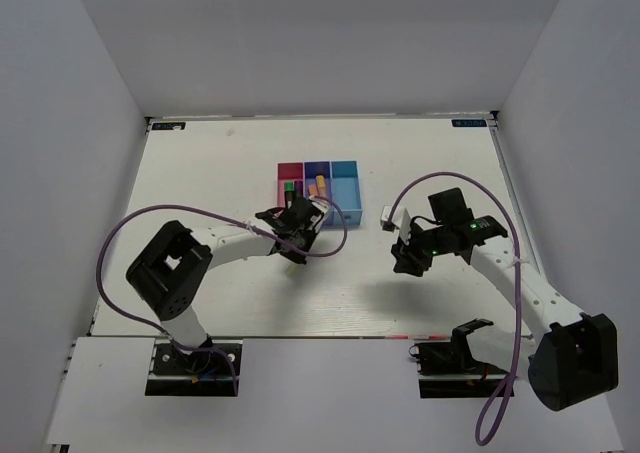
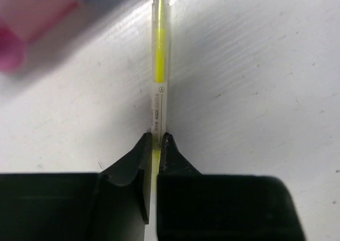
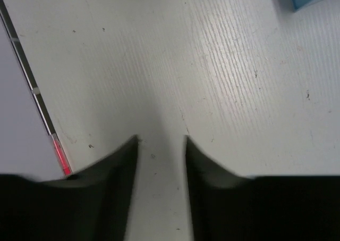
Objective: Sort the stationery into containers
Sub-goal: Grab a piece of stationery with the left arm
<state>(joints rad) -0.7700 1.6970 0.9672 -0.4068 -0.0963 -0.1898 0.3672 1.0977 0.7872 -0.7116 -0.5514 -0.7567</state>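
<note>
Sorting step in hand looks like the grasp: left pincer (image 2: 154, 145) is clamped tight on the near end of the thin yellow-green stick (image 2: 159, 55), just short of the bins. Next move, I'd guess, is lifting it over a rim and choosing a compartment: pink bin (image 1: 290, 169), dark blue-purple bin (image 1: 313, 168) or light blue bin (image 1: 345, 195). Top view shows pens already in the first two, but barely shows the stick; only the left wrist view shows the grip. Right pincer (image 3: 161, 141) hangs spread and empty over the bench (image 3: 239, 92).
</note>
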